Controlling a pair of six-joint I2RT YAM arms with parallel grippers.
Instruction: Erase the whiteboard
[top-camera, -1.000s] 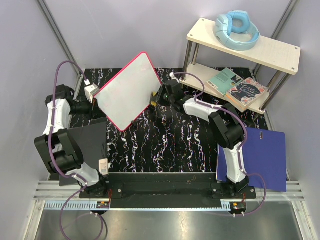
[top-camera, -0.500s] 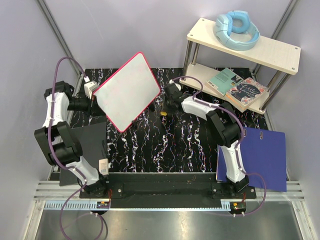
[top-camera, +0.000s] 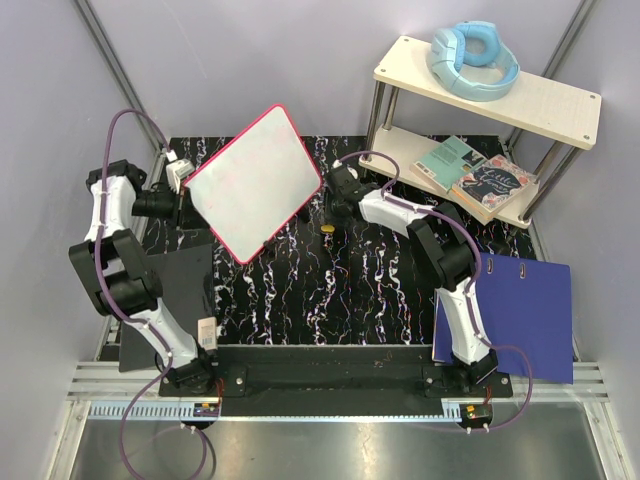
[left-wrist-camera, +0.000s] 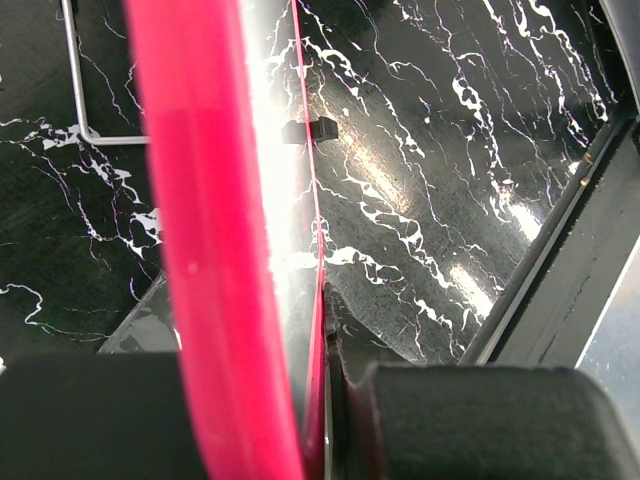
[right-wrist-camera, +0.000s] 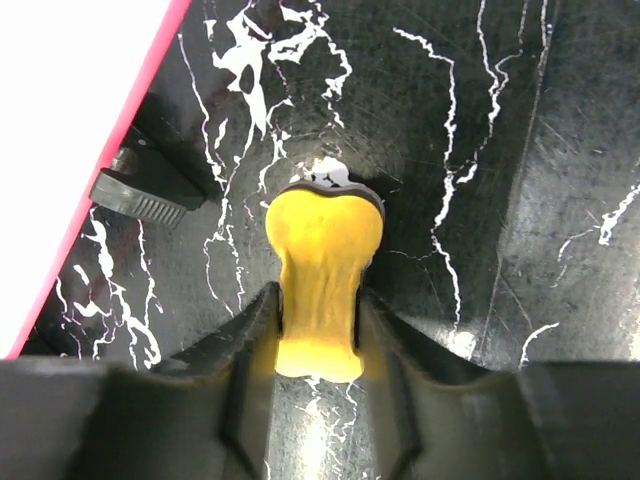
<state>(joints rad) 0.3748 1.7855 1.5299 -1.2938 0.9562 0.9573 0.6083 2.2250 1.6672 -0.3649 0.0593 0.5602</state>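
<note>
whiteboard (top-camera: 255, 180) is up off the table (top-camera: 330, 300), tilted, over the far-left part, white face toward the top cam, thin pink rim all round. my left gripper (top-camera: 186, 200) has it by the left edge: on the left wrist cam the rim (left-wrist-camera: 215, 250) runs edge-on straight down between my left fingers (left-wrist-camera: 480, 420), which are clenched on it, no gap visible. Board face looks plain white from above, glare on it in the wrist view. my right gripper (top-camera: 338, 205) sits low just right of the board, near its lower right edge. Right wrist cam: a yellow eraser (right-wrist-camera: 322, 265) with a dark base stands on the marbled tabletop, its narrow end between my right fingers (right-wrist-camera: 255, 340). They flank it close on both sides, but I can't tell if they're squeezing it or just beside it. Board corner (right-wrist-camera: 70, 90) shows top left in that view, and from above the eraser (top-camera: 327, 229) is a yellow dot right by the board. Further out: black flat panel (top-camera: 185, 290) at near left, blue folder (top-camera: 525, 315) at near right, two-tier shelf (top-camera: 560, 105) at far right with blue headphones (top-camera: 475, 58) on top and two books (top-camera: 470, 172) on the lower tier.
</note>
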